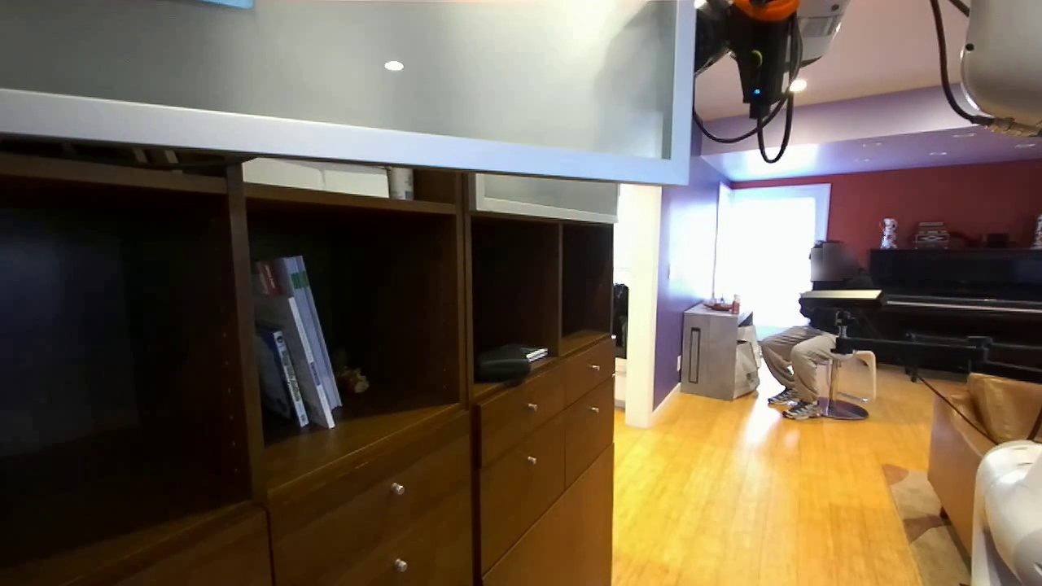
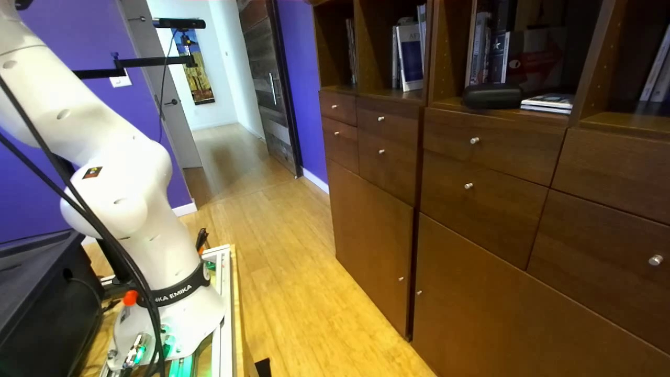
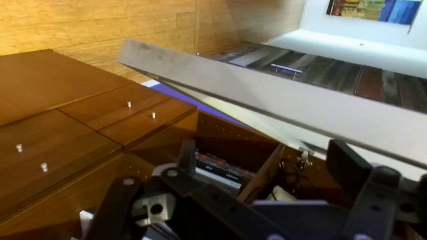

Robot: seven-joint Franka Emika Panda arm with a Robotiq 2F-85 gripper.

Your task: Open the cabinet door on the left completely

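Observation:
The cabinet door [image 1: 488, 98], pale frosted glass in a silver frame, stands swung out from the dark brown cabinet [image 1: 529, 521] in an exterior view. White boxes show in the opening behind it. The arm's wrist [image 1: 757, 65] is just past the door's right edge; a grey shadow shows through the glass there. In the wrist view the door [image 3: 233, 80] crosses above the gripper [image 3: 263, 150], with a metal hinge behind. The gripper is open with nothing between its fingers. Its right fingertip overlaps the door's inner side; I cannot tell whether they touch. The door is out of view in the exterior view showing the arm's base.
A narrower frosted panel [image 1: 545, 195] sits on the right cabinet unit. Books [image 1: 297, 342] and a black case [image 2: 492, 96] lie in the cubbies. A camera stand [image 2: 141, 61] is behind the arm [image 2: 120, 141]. A person [image 1: 814, 334] sits near a piano [image 1: 961, 281].

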